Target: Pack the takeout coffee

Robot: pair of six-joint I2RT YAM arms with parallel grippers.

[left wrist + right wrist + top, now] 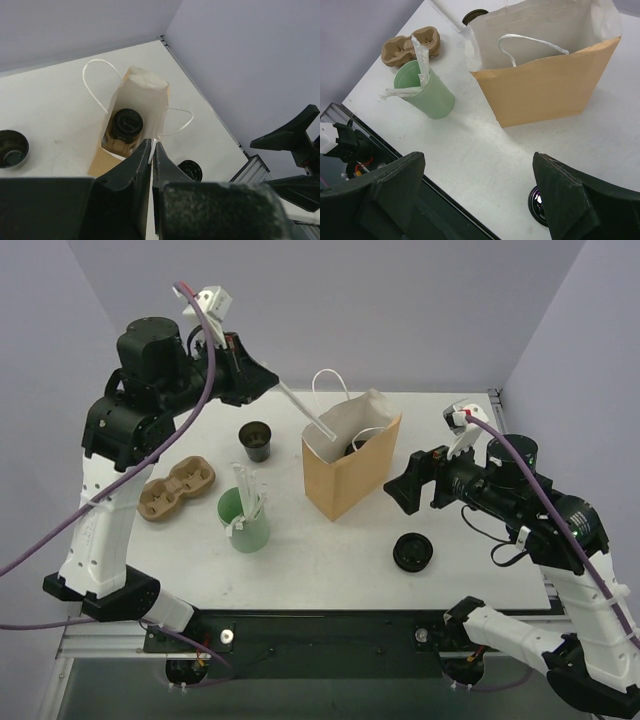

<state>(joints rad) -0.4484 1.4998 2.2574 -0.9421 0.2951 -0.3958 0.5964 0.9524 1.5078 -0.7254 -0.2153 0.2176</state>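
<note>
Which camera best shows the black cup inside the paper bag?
Left wrist: it looks down into the bag onto the black cup. Top external catches only a dark sliver; in right wrist the bag wall hides it.

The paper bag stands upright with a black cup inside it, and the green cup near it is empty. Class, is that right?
Not quite. The green cup is not empty: white straws stand in it, as the right wrist view shows. The paper bag does stand upright with a black cup inside it.
</note>
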